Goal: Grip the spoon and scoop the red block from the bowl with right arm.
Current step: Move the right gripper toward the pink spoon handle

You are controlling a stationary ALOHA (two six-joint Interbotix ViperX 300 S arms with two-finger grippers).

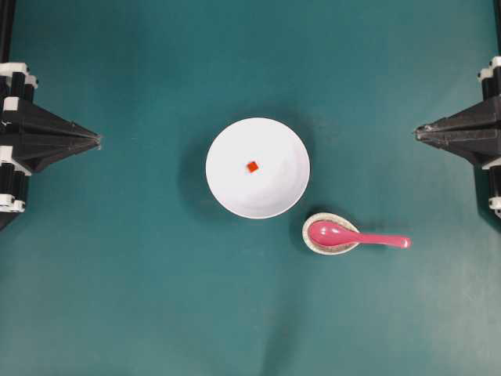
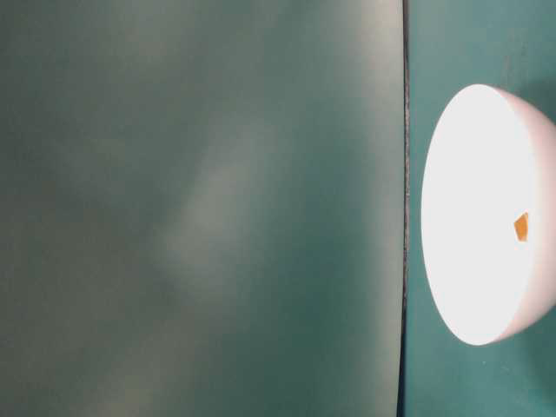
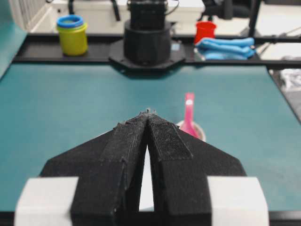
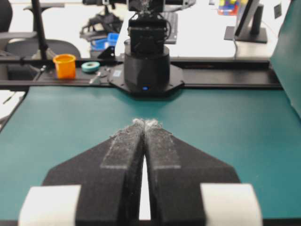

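A plain teal desk (image 1: 117, 298) fills the overhead view. Past its far edge, the left wrist view shows a yellow jar with a blue lid (image 3: 73, 34), a red cup (image 3: 205, 30) and a folded blue cloth (image 3: 225, 47). The right wrist view shows an orange cup (image 4: 65, 65) and a roll of tape (image 4: 90, 67) beyond the opposite edge.

The white bowl (image 1: 235, 196) sits at the middle of the desk, with the red block (image 1: 252, 166) lying near its centre. At about 4 o'clock from the bowl, just beside its rim, a small grey speckled dish (image 1: 313, 243) cradles the scoop of the pink spoon (image 1: 352, 236); the handle points toward 3 o'clock and extends out over the desk.

The right tool (image 1: 418, 132) rests at the 3 o'clock edge, tips pressed together and holding nothing, well apart from the spoon, which lies at about 8 o'clock from it. The left tool (image 1: 97, 140) is at the 9 o'clock edge, also closed to a point and empty.
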